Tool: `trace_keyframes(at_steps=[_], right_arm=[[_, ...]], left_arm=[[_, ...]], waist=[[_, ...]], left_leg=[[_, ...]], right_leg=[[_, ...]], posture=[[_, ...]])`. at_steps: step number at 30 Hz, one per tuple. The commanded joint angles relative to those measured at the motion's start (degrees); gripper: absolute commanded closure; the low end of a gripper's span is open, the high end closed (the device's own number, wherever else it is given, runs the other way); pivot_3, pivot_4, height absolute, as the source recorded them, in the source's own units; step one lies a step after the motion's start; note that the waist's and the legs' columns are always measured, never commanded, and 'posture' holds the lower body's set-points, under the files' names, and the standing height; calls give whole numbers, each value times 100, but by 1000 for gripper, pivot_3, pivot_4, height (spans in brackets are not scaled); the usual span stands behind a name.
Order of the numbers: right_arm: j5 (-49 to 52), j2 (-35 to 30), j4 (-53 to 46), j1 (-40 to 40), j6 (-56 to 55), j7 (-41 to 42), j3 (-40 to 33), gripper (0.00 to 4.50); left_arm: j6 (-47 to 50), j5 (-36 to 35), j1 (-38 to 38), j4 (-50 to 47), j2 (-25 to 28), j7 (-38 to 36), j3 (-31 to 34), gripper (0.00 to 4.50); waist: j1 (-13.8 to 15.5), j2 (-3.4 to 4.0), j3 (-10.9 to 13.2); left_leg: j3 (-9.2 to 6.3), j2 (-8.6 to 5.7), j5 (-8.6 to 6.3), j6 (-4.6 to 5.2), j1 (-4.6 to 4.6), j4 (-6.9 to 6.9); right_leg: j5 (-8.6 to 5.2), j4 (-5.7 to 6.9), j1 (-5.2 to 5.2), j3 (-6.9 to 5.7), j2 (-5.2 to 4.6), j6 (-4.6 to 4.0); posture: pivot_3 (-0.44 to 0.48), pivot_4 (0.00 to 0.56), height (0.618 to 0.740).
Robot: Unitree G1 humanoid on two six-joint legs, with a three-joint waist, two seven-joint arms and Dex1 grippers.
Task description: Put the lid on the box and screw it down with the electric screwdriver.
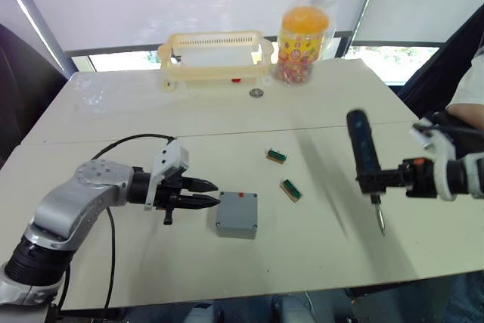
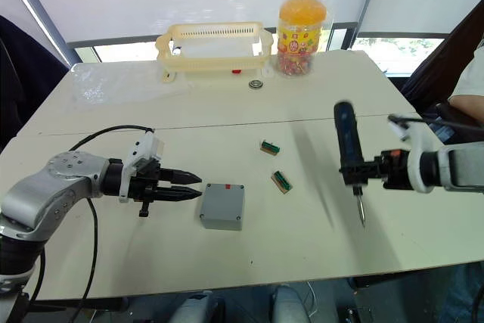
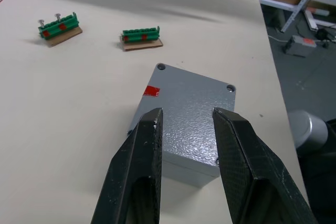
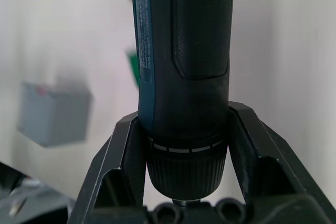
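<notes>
The lid [image 1: 237,213] sat on the box [image 3: 173,159]. The left gripper [image 1: 210,193] hovered just left, fingers apart. The right gripper [image 4: 181,135] clamped the electric screwdriver [image 1: 365,164].

The two head views look forward and down from above the near edge of the cream table [image 1: 113,111], side by side, sharing nearly the whole tabletop out to the far window. The left wrist camera sits close over the small grey square plastic box [image 3: 189,114], looking rightward along the table. The right wrist camera looks leftward, tight against the black-and-blue cylindrical electric screwdriver [image 4: 184,66], and also catches that box.
</notes>
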Motion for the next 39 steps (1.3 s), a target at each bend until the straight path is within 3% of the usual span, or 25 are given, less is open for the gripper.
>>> trace_keyframes(at_steps=[1, 8, 13, 14, 16, 19, 22, 25, 32, 39], right_arm=[[371, -89, 431, -223, 45, -209, 286, 2735], [-63, 261, 945, -620, 45, -611, 872, 2735], [-810, 499, 901, -756, 45, -521, 896, 269], [-928, 519, 865, -767, 45, -483, 870, 77], [-1483, 423, 416, -780, -303, -114, 925, 77], [-2730, 269, -357, -999, -1954, 1066, 1061, 77], [-3452, 606, -703, -1114, -3271, 1926, 927, 77], [-4381, 1094, -1253, -704, -4836, 2696, 1196, 77], [-6009, 2794, -421, -164, -7054, 3179, 1684, 77], [-6641, 3661, 712, -411, -7709, 3417, 1586, 77]], left_arm=[[1, -23, -34, -352, -136, 214, -27, 3007], [101, -53, 51, -549, -407, 602, -70, 3007], [87, -31, 112, -562, -438, 731, -51, 3053], [78, -24, 123, -559, -424, 741, -46, 3053], [82, -37, 162, -545, -376, 743, 6, 3053], [71, -50, 198, -460, -295, 758, 136, 3053], [156, -171, 34, -299, -384, 887, 302, 3053], [254, -243, -212, -72, -490, 995, 396, 3053], [242, -81, -536, 345, -625, 1200, 312, 3053], [428, -123, -497, 180, -554, 1255, 333, 3053]], waist=[[8, 1, 0], [-4, 0, 0], [5, -4, -2], [6, -8, -5], [16, -9, -6], [7, -7, -4], [-18, -5, -4], [-11, -15, -10], [6, -13, -8], [-8, -13, -8]], left_leg=[[0, -2, 0, 0, -6, 1], [4, -7, 0, 0, -11, 4], [1, -8, 0, 0, -10, 4], [1, -8, 0, 0, -10, 5], [0, -8, 0, 0, -4, 5], [-2, -10, 0, 0, -5, 7], [0, -13, 0, -1, -4, 6], [-10, -6, 0, -1, -4, 5], [-18, -8, 5, -10, -4, 5], [-36, -12, 15, -30, -5, 1]], right_leg=[[2, 6, -8, 1, -4, 3], [3, 9, -16, 1, -5, 5], [3, 11, -16, 1, -1, 5], [3, 10, -14, 1, -1, 5], [3, 7, -5, 0, -1, 5], [3, 7, -6, 0, -2, 6], [2, 8, -10, -2, 2, 8], [2, 12, -10, -5, 15, 7], [4, 19, -14, 0, 13, 5], [5, 25, -23, 2, 9, 3]], posture=[[0, 150, 740], [0, 150, 740], [0, 150, 740], [0, 150, 740], [0, 150, 740], [0, 150, 740], [0, 150, 740], [0, 150, 740], [0, 150, 740], [0, 150, 740]])
